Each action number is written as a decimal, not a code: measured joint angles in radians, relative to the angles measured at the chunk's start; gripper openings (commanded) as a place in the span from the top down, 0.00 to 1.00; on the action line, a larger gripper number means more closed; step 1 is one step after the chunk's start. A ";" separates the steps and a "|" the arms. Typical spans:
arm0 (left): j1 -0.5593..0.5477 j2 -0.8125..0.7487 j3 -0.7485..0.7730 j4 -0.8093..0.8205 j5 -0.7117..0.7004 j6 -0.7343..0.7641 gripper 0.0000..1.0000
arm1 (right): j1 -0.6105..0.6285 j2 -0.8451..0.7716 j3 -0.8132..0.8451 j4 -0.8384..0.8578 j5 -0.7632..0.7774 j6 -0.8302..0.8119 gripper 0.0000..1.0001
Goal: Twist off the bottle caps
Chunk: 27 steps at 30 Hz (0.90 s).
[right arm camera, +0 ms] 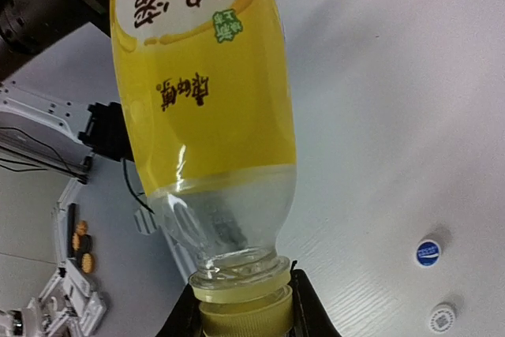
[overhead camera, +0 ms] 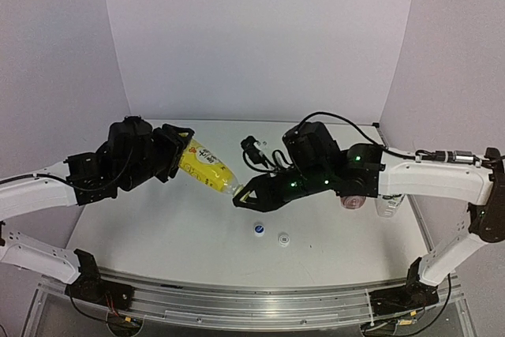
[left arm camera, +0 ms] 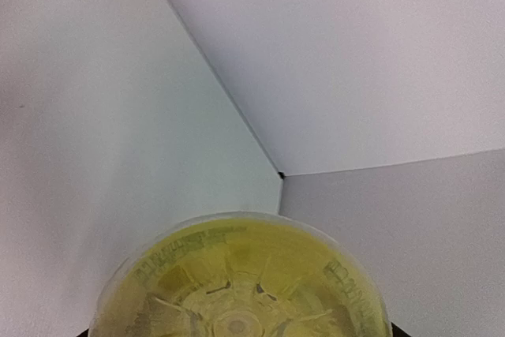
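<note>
Grippers shared the yellow bottle (overhead camera: 207, 165) from above: the left gripper (overhead camera: 175, 154) squeezed its bottom, the right gripper (overhead camera: 243, 197) held its neck end, off the table (overhead camera: 158, 226). Left wrist showed only that bottom. Right wrist showed fingers (right arm camera: 309, 313) pinching the yellow cap (right arm camera: 241, 305). Twisting it off looked next; two loose caps (right arm camera: 427, 252) lay near.
</note>
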 measured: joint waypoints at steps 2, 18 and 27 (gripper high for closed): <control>0.001 0.044 0.056 -0.112 -0.020 -0.040 1.00 | 0.029 0.028 0.030 -0.053 0.100 -0.080 1.00; 0.008 0.368 0.405 -0.804 -0.123 -0.473 1.00 | 0.238 0.368 0.221 -0.193 1.010 -0.660 1.00; 0.008 0.316 0.340 -0.765 -0.067 -0.486 1.00 | 0.248 0.267 0.111 -0.114 0.915 -0.691 1.00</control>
